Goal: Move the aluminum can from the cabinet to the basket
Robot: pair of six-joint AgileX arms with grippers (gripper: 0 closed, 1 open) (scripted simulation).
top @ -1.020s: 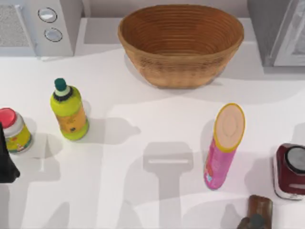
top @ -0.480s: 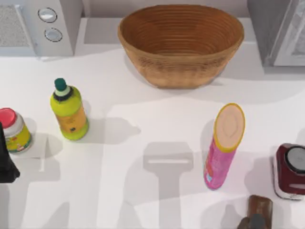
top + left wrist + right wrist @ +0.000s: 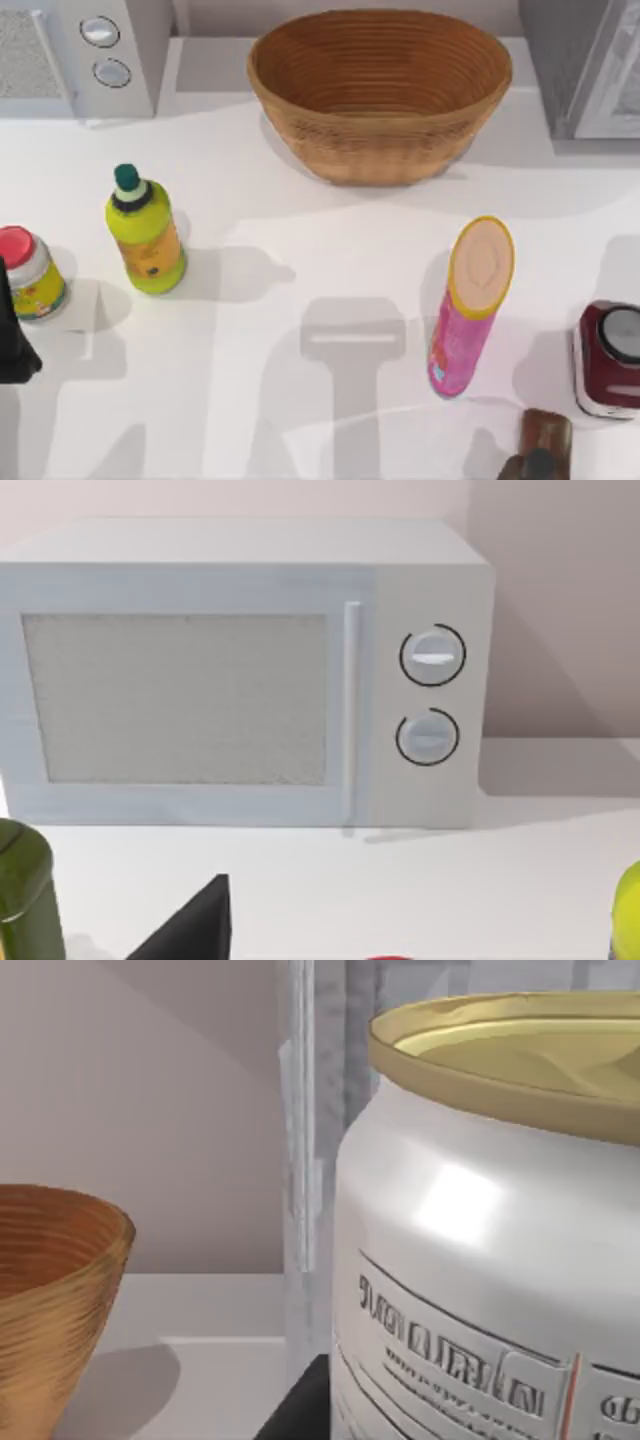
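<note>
The aluminum can looms very close in the right wrist view, silver with a gold rim and a printed label. Behind it runs the pale frame of the cabinet. From above, the grey cabinet stands at the table's back right corner. The brown woven basket sits at the back middle, and its ribbed side appears beside the can. A dark wedge lies under the can; I cannot tell what it is. My left gripper stays parked at the left edge.
A white appliance with two knobs stands back left. On the table are a green bottle, a red-lidded jar, a leaning pink tube, a dark red object and a brown object.
Shadows on the right side of the table have shifted a little. The objects on the table and the left arm have not moved.
</note>
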